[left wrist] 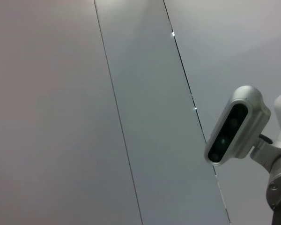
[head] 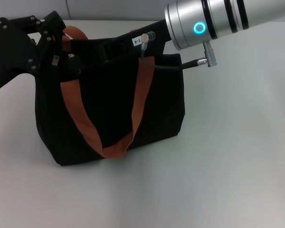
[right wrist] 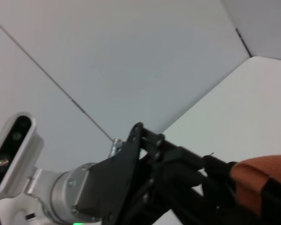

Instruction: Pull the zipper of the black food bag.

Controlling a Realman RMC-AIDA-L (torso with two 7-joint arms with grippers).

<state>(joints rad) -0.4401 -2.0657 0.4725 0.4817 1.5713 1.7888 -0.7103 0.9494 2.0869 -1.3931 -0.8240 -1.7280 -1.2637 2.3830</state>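
From my station the black food bag reads as matt woven cloth, soft and creased, with rust-orange handles of flat webbing that show a faint ribbed weave. The left gripper looks like matt black hard plastic or painted metal with small bright screw heads, while the right arm's wrist is smooth brushed silver metal with glossy black bands and a glowing ring. I see the table as a smooth, pale, matt surface, and the camera housing as satin silver with a glossy dark window.
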